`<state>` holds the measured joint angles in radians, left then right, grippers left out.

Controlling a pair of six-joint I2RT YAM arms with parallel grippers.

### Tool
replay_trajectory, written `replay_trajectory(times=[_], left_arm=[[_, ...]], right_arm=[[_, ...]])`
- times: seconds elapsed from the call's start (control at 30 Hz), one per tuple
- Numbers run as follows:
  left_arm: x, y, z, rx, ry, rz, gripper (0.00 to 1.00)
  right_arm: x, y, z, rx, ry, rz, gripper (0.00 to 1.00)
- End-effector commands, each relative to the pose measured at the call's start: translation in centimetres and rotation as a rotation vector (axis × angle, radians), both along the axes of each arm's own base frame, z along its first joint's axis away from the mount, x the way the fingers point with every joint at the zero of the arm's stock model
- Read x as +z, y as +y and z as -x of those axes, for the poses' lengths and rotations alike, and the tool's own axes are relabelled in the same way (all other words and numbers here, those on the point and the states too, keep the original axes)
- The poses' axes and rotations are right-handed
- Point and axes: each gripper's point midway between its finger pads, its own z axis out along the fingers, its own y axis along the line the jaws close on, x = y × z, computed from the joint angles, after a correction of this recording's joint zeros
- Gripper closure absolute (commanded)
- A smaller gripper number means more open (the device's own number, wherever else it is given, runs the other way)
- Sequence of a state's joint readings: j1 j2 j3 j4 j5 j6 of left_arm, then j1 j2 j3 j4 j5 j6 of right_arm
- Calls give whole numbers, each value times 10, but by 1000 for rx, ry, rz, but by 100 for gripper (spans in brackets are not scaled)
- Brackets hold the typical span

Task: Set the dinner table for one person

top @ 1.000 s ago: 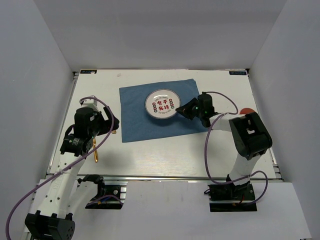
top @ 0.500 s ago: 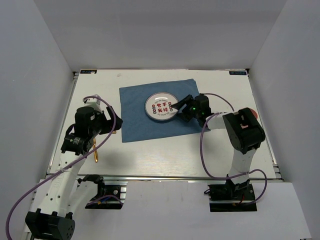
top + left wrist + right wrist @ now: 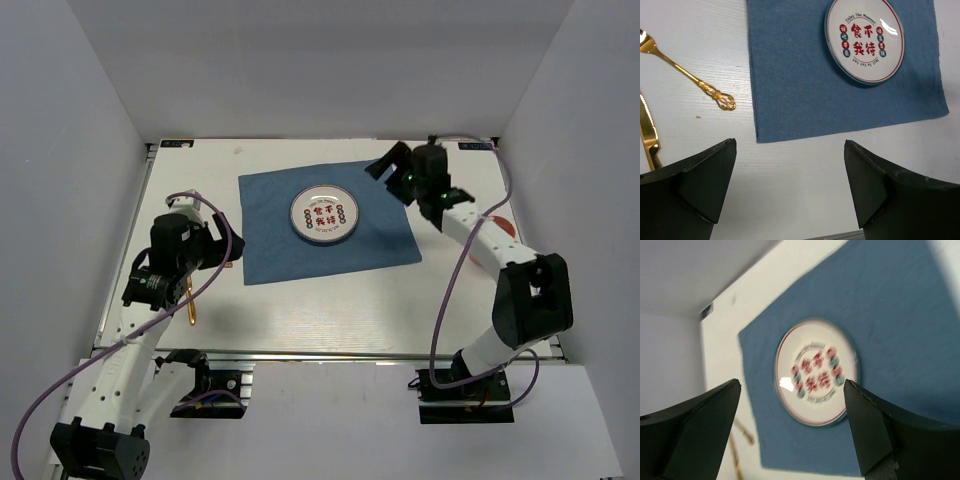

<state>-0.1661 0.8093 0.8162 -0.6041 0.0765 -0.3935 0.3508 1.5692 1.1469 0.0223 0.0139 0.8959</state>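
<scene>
Grey walls close in a white bench [image 3: 330, 310] with faint ribbed lines and a metal rail along its near edge; it takes up the whole floor of the enclosure, with both arms bolted at that near edge. A blue cloth [image 3: 270, 235] lies toward the far edge, roughly midway between left and right. On the cloth sits a round white plate [image 3: 323, 214] with a red rim and red characters, closer to the cloth's far side than to its near side.

The left jaws are spread apart and hold nothing. They hang over bare bench near the left edge, just off the cloth's near left corner. Between the cloth and the left edge lie a gold utensil [image 3: 690, 77] with an ornate handle, and beside it a gold knife [image 3: 647, 127], only partly in view.

The right jaws are also apart and hold nothing. They are raised above the cloth's far right corner, toward the far edge of the bench. The right wrist view is blurred, yet plate and cloth can be made out between the fingers.
</scene>
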Motion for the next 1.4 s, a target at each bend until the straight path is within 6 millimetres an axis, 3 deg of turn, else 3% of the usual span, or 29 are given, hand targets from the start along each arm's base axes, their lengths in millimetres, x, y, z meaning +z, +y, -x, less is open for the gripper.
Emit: replay_trajectory(times=[0.0,0.03,0.07,0.13,0.17,0.27,0.33,0.43,0.7,0.77,0.8,0.9,0.93,1.0,1.03,1.13,1.2,1.23,1.27,1.3,1.33,1.37], left_arm=[[-5,16,-1,94,27,-41,2],[-6,18,-1,111,38,-43,2],[-9,21,-2,123,50,-52,2],[-10,21,-2,124,59,-55,2],[-10,20,-2,122,56,-53,2],[-9,19,-2,115,51,-48,2],[-10,17,-3,105,55,-45,2],[-12,15,-4,94,62,-45,2],[-12,12,-5,70,61,-43,2],[-13,12,-6,68,64,-46,2],[-12,6,-5,41,65,-29,2],[-13,5,-5,33,71,-28,2],[-14,5,-5,33,71,-30,2],[-13,5,-4,33,67,-29,2],[-12,5,-4,32,66,-26,2],[-12,4,-4,25,65,-25,2],[-11,4,-4,22,62,-26,2],[-11,4,-4,25,62,-26,2],[-11,5,-4,28,60,-28,2],[-11,6,-4,33,60,-31,2],[-9,6,-3,34,54,-31,2],[-8,7,-3,39,50,-34,2]], right_arm=[[-18,-101,21,-188,218,409,11],[-5,-115,18,-231,219,449,11],[-9,-137,27,-270,270,496,11],[-7,-162,36,-305,292,556,11],[-8,-186,41,-361,321,573,11],[-7,-213,58,-426,337,595,11],[-1,-221,62,-450,306,589,11],[-11,-240,70,-487,338,604,11],[-60,-267,85,-501,454,582,14],[-65,-269,84,-507,441,569,20],[-74,-268,87,-491,458,561,23],[-83,-272,89,-502,472,570,46],[-83,-272,90,-507,479,583,61],[-79,-273,88,-501,470,604,80],[-71,-271,83,-495,444,606,100],[-42,-253,62,-412,330,609,100],[-38,-220,45,-255,289,560,100],[-21,-193,29,-146,227,543,100],[-19,-175,23,-79,216,541,100],[-32,-163,15,-27,244,548,100],[-31,-156,8,2,241,559,100],[-17,-143,-5,9,198,567,100]])
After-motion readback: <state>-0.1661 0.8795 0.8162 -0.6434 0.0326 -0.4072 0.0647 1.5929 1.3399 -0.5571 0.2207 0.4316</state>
